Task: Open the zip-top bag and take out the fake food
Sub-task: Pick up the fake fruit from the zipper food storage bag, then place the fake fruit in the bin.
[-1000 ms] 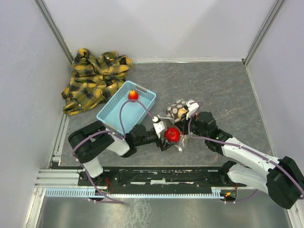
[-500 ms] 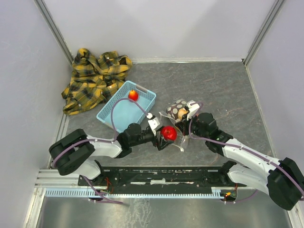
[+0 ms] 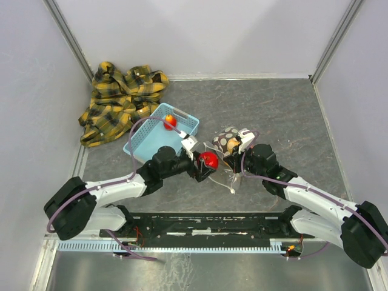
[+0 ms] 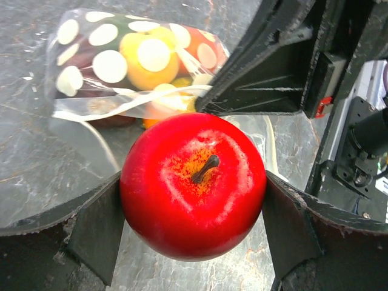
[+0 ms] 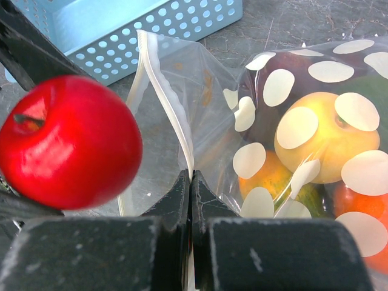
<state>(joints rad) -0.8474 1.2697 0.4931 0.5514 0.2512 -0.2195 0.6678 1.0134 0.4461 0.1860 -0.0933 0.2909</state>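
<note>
**Task items.** The zip-top bag [image 5: 291,121] is a clear, glossy plastic pouch printed with white oval dots. It lies just right of centre in the top view, on the surface. A white zip strip [image 5: 170,103] borders its open mouth. The film around the mouth is slack and creased. Packed against the dotted film are rounded, glossy plastic fruits [image 5: 321,139]: one yellow, one orange, one dark maroon, some green and some red-orange. A red apple [image 4: 193,185] is outside the bag, just beside its mouth. It is smooth and shiny, with a dark stem and an orange-speckled dimple.

**Grippers.**
- The left gripper [image 4: 193,225] holds the red apple, with one dark finger pressed against each side.
- The right gripper [image 5: 191,182] has its jaws pressed together on the bag's edge, with the zip strip running into the pinch.
- The apple is clear of the surface.

**Surroundings.**
- A light blue plastic basket [image 3: 148,139] with perforated walls sits left of centre in the top view, near the bag. A small red-and-yellow fruit [image 3: 170,120] lies in its far corner.
- A crumpled yellow and dark plaid cloth [image 3: 121,100] lies at upper left, touching the basket's far side.
- The surface [image 3: 285,115] is grey with pale marble-like veining.
- Plain pale walls [image 3: 200,30] with metal corner rails enclose it on three sides.
</note>
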